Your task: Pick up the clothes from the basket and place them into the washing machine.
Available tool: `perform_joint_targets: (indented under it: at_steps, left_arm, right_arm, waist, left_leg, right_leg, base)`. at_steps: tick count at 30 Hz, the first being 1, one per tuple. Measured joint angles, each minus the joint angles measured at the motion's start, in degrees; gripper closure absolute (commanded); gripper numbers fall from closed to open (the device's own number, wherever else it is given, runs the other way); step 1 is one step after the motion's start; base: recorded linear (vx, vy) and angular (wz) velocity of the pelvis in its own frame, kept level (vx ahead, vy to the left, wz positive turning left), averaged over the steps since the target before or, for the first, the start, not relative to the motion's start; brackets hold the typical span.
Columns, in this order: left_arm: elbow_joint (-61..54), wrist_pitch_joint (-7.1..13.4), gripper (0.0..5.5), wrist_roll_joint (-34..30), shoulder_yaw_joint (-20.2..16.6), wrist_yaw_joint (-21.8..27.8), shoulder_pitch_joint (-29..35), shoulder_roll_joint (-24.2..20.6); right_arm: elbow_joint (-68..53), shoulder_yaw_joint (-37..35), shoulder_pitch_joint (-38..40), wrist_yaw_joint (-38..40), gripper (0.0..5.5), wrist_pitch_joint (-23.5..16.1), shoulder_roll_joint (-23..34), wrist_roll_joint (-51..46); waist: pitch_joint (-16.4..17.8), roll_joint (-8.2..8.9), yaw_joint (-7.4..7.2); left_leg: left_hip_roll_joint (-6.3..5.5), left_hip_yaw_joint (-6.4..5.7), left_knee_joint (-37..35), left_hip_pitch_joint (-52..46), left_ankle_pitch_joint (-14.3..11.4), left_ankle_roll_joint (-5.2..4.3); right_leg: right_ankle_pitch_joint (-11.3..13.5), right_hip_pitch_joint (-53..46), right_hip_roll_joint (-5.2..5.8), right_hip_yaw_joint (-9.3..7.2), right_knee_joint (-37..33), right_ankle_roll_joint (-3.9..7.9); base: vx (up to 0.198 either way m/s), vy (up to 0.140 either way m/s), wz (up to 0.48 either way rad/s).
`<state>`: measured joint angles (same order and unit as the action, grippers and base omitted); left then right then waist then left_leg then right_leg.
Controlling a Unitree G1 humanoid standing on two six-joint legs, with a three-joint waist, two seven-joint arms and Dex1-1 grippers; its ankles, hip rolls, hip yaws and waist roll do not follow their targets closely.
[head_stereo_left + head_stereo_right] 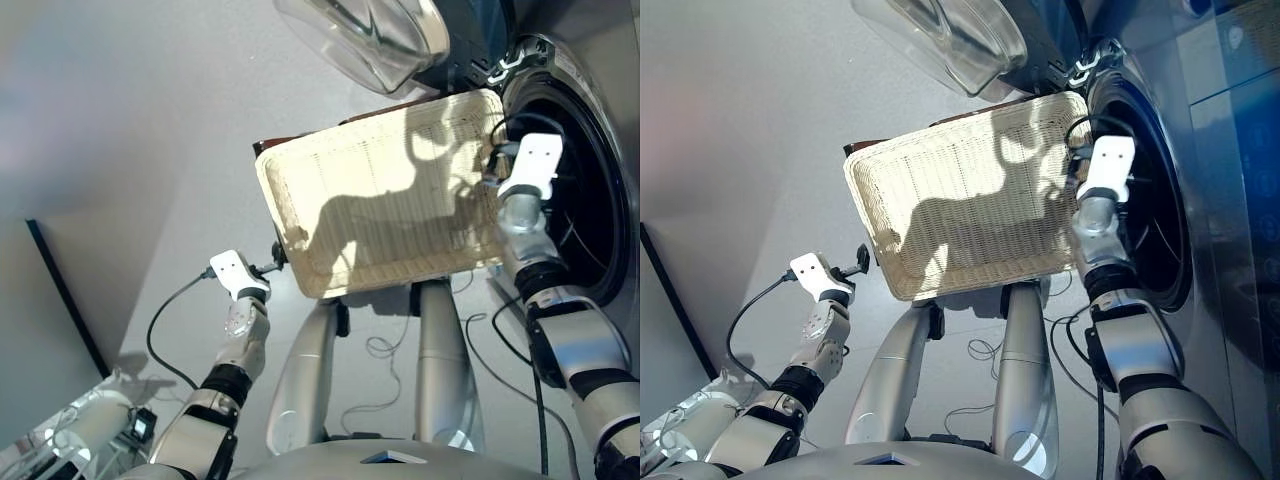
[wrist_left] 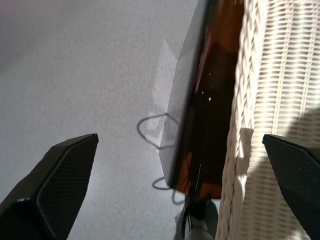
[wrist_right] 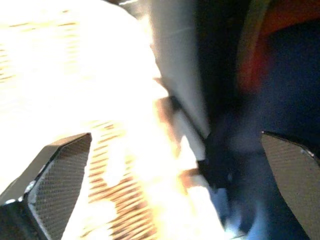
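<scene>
- Head view: the basket [image 1: 380, 200] is seen beside the washer [image 1: 590, 170] drum opening.
- Red and navy clothes [image 3: 280, 65] are glimpsed in the right wrist view.
- Left fingers [image 2: 60, 185] are spread apart, released.
- Right fingers [image 3: 55, 180] are likewise parted, empty.

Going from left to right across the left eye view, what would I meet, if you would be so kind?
Left end effector → basket → right end effector → washing machine.
</scene>
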<state>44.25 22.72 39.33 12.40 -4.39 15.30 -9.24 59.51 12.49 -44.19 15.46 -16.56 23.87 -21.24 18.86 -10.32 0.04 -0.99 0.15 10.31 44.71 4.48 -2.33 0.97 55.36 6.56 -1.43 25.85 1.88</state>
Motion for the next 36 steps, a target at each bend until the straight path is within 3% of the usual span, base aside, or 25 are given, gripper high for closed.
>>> perform_joint_targets:
  at_steps: [8, 16, 21, 27, 34, 36]
  left_arm:
    - [6.1, -1.1, 0.0, -0.1, -1.6, 1.7, -0.9, 0.1]
    - [12.5, -2.9, 0.0, -3.0, -2.2, 2.2, -2.5, 1.0]
    - [16.4, -4.2, 0.0, -9.4, -2.6, 2.2, -6.0, 0.8]
    - [20.4, -5.5, 0.0, -17.0, -3.7, 2.2, -10.0, 0.8]
    - [22.7, -5.7, 0.0, -21.5, -3.8, 2.9, -14.4, 0.6]
    - [23.0, -5.8, 0.0, -21.6, -3.8, 3.0, -14.6, 0.6]
  right_arm:
    - [0.6, 2.9, 7.7, -5.8, 0.0, 0.1, -5.7, -1.7]
    - [5.1, 3.7, 16.8, -7.6, 0.0, 1.5, -10.6, -1.4]
    - [7.0, 3.5, 24.2, -8.7, 0.0, 2.8, -12.1, 0.7]
    - [9.7, 2.3, 32.7, -10.9, 0.0, 4.2, -12.0, 3.0]
    - [12.3, -1.1, 39.3, -13.7, 0.0, 5.2, -12.4, 3.1]
    - [12.7, -1.1, 39.4, -13.7, 0.0, 5.3, -12.4, 3.1]
  waist:
    - [-3.0, 5.1, -0.03]
    - [-4.3, 6.97, 0.01]
    - [-6.3, 9.35, -0.02]
    - [-9.7, 9.88, -0.14]
    - [-15.8, 9.97, -0.19]
    - [-15.9, 10.0, -0.19]
  left_leg:
    - [0.26, -1.08, -1.1, -4.5, -0.1, 0.05]
    - [0.16, -3.16, -3.7, -13.3, -0.4, 0.02]
    - [1.0, -3.39, -6.5, -20.4, -0.4, 0.16]
    - [1.87, -3.65, -9.8, -29.3, -0.2, 0.48]
    - [2.69, -3.65, -12.9, -35.9, -0.8, 1.05]
    - [2.78, -3.56, -12.9, -35.7, -0.8, 1.06]
  right_leg:
    - [-0.1, -5.5, 0.15, -1.47, -2.1, -0.01]
    - [-1.1, -15.1, 0.8, -3.49, -4.0, 0.26]
    - [-1.7, -22.4, 0.68, -4.6, -6.6, 0.34]
    - [-1.8, -32.5, -0.37, -6.39, -11.3, 0.64]
    - [-1.6, -39.8, -1.26, -6.67, -15.2, 1.08]
    - [-1.6, -39.5, -1.31, -6.65, -15.0, 1.04]
  base:
    - [-0.015, 0.003, 0.005]
    - [0.077, 0.017, 0.065]
    - [0.095, 0.026, 0.005]
    - [0.071, 0.024, 0.012]
    - [0.027, 0.009, -0.002]
    - [0.102, 0.032, -0.005]
